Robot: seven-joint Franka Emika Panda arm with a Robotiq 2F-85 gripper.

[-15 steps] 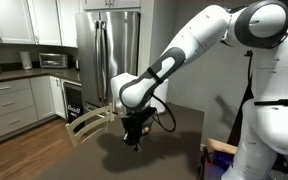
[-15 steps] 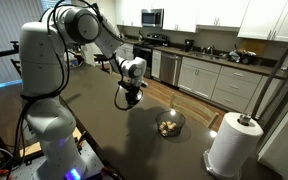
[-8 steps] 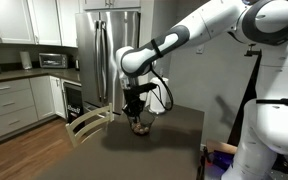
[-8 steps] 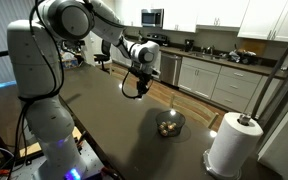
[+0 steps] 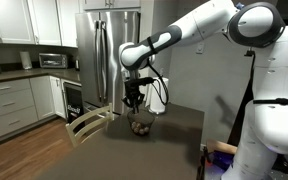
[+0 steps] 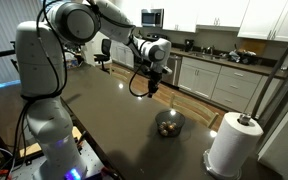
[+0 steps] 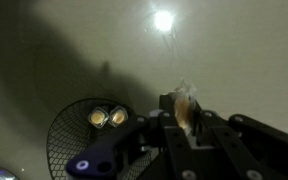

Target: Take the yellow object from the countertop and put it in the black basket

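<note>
Yellow object (image 7: 187, 100), clamped in the gripper (image 7: 184, 113), shows only in the wrist view; exterior views merely show the black basket (image 6: 171, 131) on the desk (image 6: 99, 110) nearby.

The basket (image 6: 170, 133) sat on the countertop (image 6: 94, 110). In an exterior view, a paper roll (image 6: 234, 143) stood to the right of it and nearer the front. The gripper (image 6: 150, 90) hung above the countertop, up and to the left of the basket. The lump (image 7: 187, 103) sat between its fingers. In the wrist view, the basket lay to the lower left of the gripper, with two round things (image 7: 98, 117) side by side in it. A chair (image 5: 89, 125) stood left of the countertop, with a fridge (image 5: 109, 50) behind it.
</note>
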